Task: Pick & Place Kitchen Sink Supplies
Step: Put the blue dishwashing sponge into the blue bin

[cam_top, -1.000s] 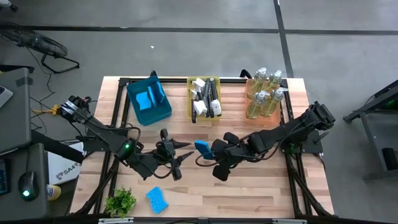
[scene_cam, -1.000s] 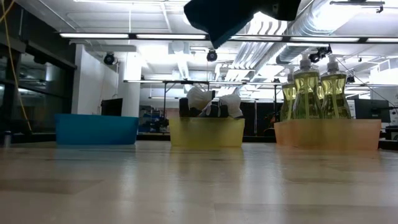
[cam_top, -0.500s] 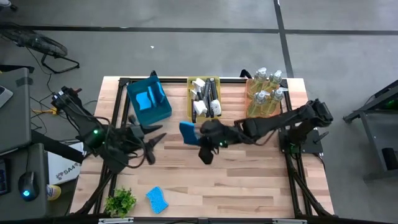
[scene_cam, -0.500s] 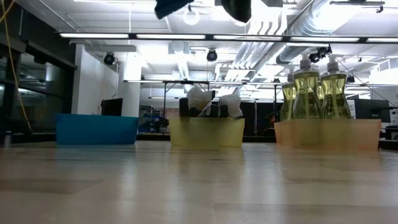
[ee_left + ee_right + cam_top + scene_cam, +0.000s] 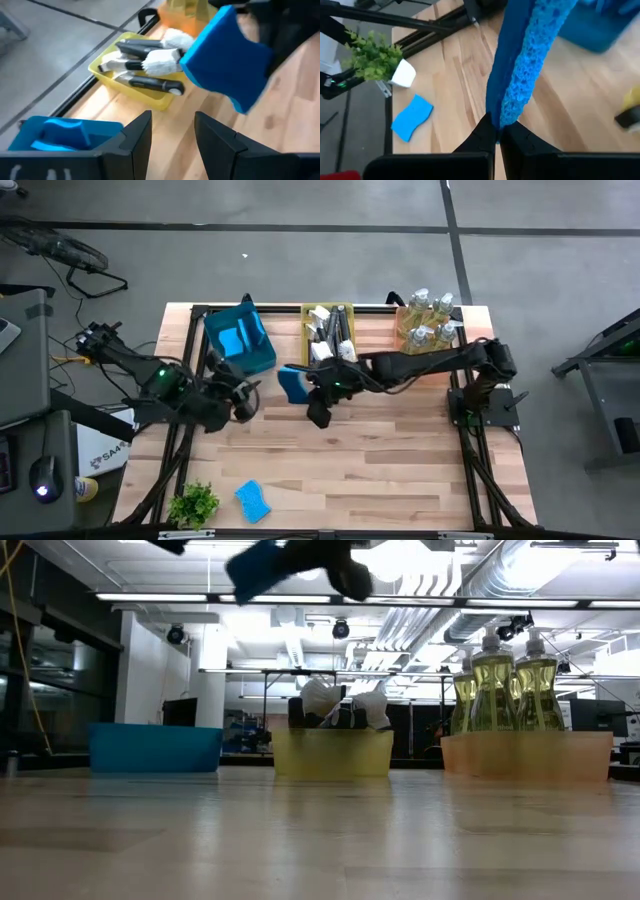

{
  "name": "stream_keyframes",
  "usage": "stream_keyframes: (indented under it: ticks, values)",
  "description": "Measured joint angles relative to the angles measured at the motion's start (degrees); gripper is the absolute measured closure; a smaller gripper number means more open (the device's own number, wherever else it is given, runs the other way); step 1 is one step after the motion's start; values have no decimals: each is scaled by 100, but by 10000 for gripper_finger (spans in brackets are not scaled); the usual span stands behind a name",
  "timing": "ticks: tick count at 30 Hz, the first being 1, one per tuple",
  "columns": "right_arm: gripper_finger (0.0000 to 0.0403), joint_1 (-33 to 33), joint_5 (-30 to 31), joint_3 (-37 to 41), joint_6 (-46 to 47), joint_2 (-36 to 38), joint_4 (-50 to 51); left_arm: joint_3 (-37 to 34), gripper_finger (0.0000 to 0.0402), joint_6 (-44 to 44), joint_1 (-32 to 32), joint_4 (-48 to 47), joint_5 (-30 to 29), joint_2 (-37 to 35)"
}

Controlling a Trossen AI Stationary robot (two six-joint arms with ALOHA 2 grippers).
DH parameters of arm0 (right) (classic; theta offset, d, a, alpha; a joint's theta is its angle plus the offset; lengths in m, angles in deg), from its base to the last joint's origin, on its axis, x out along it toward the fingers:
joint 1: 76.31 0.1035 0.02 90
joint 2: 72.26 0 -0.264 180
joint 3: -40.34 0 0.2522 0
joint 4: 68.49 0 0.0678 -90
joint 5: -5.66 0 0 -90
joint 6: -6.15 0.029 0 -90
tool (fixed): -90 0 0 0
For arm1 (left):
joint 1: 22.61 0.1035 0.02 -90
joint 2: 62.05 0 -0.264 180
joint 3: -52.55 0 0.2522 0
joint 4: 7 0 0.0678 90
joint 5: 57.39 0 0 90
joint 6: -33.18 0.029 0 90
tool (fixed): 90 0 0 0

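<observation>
My right gripper (image 5: 308, 385) reaches over the table's middle, shut on a blue wavy-edged sponge (image 5: 293, 383) just right of the blue bin (image 5: 240, 345), which holds other sponges. In the low view the held sponge (image 5: 255, 565) is high above the tabletop. My left gripper (image 5: 172, 135) is open and touches nothing, left of the held sponge (image 5: 225, 60). Another sponge (image 5: 253, 500) lies flat near the table's near edge. Black-handled brushes lie in the yellow bin (image 5: 328, 340). Pump bottles stand in the orange bin (image 5: 428, 330). My right gripper pinches the sponge between its two fingers (image 5: 482, 135) at one narrow end (image 5: 497, 117). It comes from the table's right, slanting downward. The sponge sticks out beyond the fingertips, edge-on to the wrist camera, lifted clear of the table.
A small green plant (image 5: 193, 503) in a white pot stands at the near left corner, beside the loose sponge (image 5: 412, 117). The three bins line the far edge. Bare wood lies between them and the near edge.
My right gripper has carried the sponge from the table's middle toward the far left, up to the blue bin's right side. My left gripper has drawn back toward the table's left edge and a little farther from the near edge, away from the sponge.
</observation>
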Motion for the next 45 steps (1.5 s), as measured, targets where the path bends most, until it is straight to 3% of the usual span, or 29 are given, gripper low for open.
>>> stream_keyframes:
  ticks: [9,14,20,25,31,39,45]
  values:
    - [403,-296,485,-2612,-137,-1454,2702,0,257,552,547,-335,528,-575]
    - [403,-405,485,-3301,-276,-1979,3776,0,257,1234,625,-140,1468,-1159]
    - [403,-321,-133,-3431,-623,-2257,3867,0,257,2212,1297,-36,2693,-1272]
    - [403,-256,-141,-3431,-666,-2289,3901,0,257,3200,2094,276,3790,-765]
    - [403,-159,-122,-3431,-668,-2289,4127,0,257,3980,2789,437,4535,-78]
    - [403,83,-185,-3431,-814,-2266,4355,-2,257,4867,3274,1450,5632,339]
    - [403,173,-186,-3431,-812,-2258,4344,-2,257,5038,3362,1900,6467,725]
